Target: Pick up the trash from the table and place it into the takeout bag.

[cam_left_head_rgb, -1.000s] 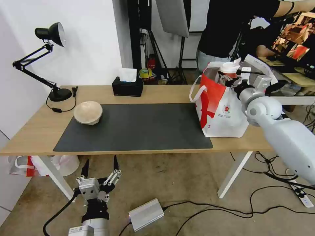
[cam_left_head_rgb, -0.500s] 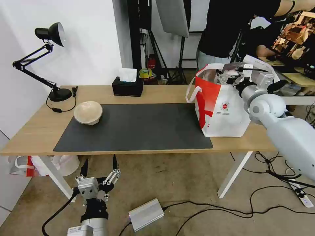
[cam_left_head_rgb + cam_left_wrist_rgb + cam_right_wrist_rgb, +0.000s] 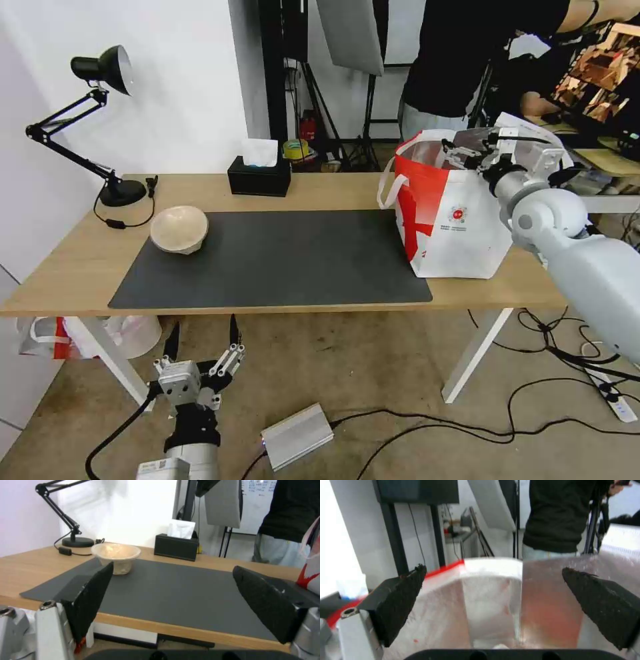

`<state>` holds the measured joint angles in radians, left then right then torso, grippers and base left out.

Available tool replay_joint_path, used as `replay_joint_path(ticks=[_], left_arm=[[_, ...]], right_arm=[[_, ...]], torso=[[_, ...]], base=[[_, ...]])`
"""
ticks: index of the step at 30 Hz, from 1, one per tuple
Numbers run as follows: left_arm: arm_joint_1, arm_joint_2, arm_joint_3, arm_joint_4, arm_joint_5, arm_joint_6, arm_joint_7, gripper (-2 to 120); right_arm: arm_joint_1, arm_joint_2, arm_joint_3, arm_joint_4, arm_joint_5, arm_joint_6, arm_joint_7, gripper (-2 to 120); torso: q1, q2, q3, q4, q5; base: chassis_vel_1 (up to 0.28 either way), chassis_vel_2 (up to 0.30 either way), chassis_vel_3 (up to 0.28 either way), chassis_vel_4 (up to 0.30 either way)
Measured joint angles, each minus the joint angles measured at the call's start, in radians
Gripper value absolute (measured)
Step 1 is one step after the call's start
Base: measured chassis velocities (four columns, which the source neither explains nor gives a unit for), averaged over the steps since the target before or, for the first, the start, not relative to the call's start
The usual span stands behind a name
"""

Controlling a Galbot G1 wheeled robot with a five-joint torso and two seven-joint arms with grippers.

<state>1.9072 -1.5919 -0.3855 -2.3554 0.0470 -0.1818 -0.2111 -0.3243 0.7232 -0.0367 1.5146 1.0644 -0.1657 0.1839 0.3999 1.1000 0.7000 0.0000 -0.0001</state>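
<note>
The beige pulp bowl (image 3: 179, 229) (image 3: 115, 555) stands upright on the left end of the dark grey mat (image 3: 280, 260) on the table (image 3: 67, 267). At the table's right end stands the white-and-red takeout bag (image 3: 453, 227), its silvery lining (image 3: 493, 600) facing the right wrist camera. My right gripper (image 3: 469, 147) (image 3: 493, 568) hovers at the bag's open top, open and empty. Below the table's front edge, my left gripper (image 3: 205, 325) (image 3: 173, 566) is parked, open and pointing up toward the mat. The red cup is out of view.
A black desk lamp (image 3: 120, 192) and a black tissue box (image 3: 259, 175) stand along the table's back edge. A person in black (image 3: 467, 53) stands behind the bag. Cables and a silver power brick (image 3: 297, 437) lie on the floor, with a thin plastic bag (image 3: 40, 337) under the table's left end.
One second ago my right gripper held the red cup with the white lid above the bag. The cup has since dropped out of sight and the gripper is open. The left arm is unmoved.
</note>
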Motion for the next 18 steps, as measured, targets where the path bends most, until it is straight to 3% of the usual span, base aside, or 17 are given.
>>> replay_joint_path(ticks=[4, 10, 18], left_arm=[[0.000, 0.000, 0.005, 0.004, 0.001, 0.000, 0.000, 95], [0.000, 0.000, 0.004, 0.003, 0.001, 0.000, 0.000, 95], [0.004, 0.000, 0.004, 0.000, 0.004, 0.000, 0.000, 95]], right_arm=[[-0.039, -0.004, 0.019, 0.055, -0.007, 0.115, 0.027, 100], [-0.094, -0.009, 0.059, 0.152, -0.016, 0.200, 0.065, 100], [-0.253, -0.036, 0.135, 0.398, -0.063, 0.298, 0.167, 100]], torso=[[0.000, 0.000, 0.000, 0.0001, 0.0001], [0.000, 0.000, 0.000, 0.0001, 0.0000], [0.000, 0.000, 0.000, 0.0001, -0.0001]], base=[[0.000, 0.000, 0.000, 0.000], [0.000, 0.000, 0.000, 0.000], [0.000, 0.000, 0.000, 0.000]])
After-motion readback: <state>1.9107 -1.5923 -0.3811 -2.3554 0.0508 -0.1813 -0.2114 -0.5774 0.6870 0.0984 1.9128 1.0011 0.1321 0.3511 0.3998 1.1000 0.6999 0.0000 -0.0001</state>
